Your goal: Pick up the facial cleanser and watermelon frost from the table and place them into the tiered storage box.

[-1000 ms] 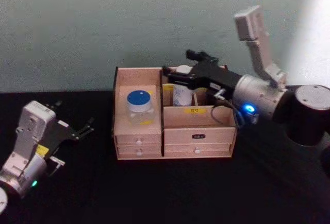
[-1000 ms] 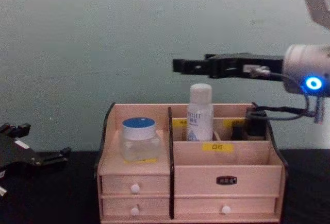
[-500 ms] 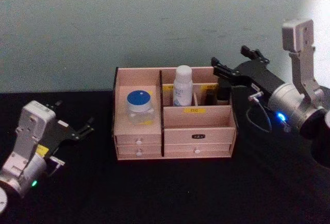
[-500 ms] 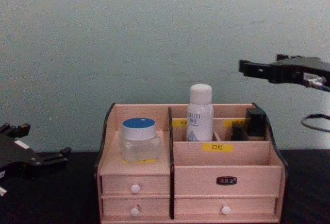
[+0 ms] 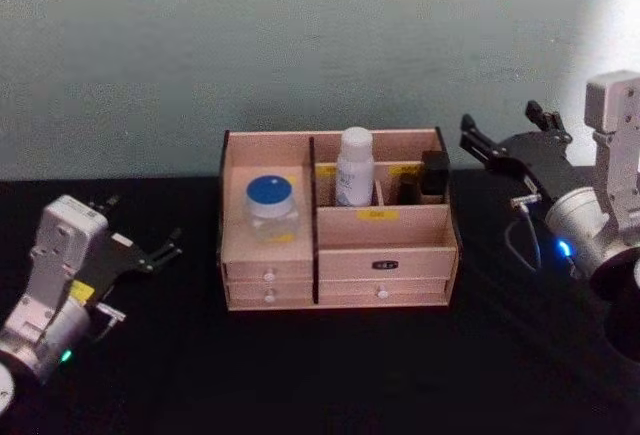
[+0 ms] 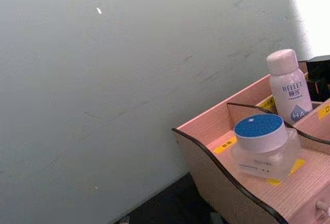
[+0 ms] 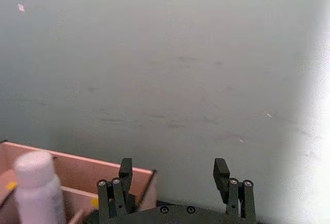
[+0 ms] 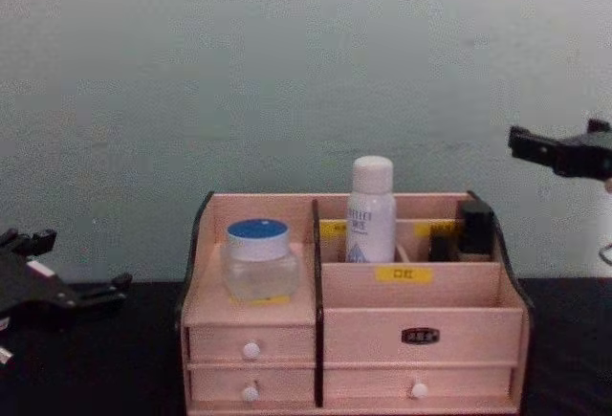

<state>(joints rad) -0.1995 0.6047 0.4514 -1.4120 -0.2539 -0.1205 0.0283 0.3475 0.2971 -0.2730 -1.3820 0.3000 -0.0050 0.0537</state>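
Standing upright in a back compartment of the storage box [image 5: 338, 255], right of its middle divider, the white bottle [image 5: 354, 167] shows blue lettering on its front. The jar [image 5: 270, 209] with the blue lid sits in the box's wide left compartment, on a yellow label, apart from the bottle with the divider between them. A small black item [image 5: 435, 172] stands in the back right compartment. The box rests on the black counter [image 5: 320, 375], against a pale wall [image 5: 300, 45]. The right hand [image 5: 507, 133] hangs in the air to the right of the box, above its top edge, released and empty with its fingers spread. The left hand [image 5: 142, 237] rests low, well to the left of the box, fingers parted and holding nothing.
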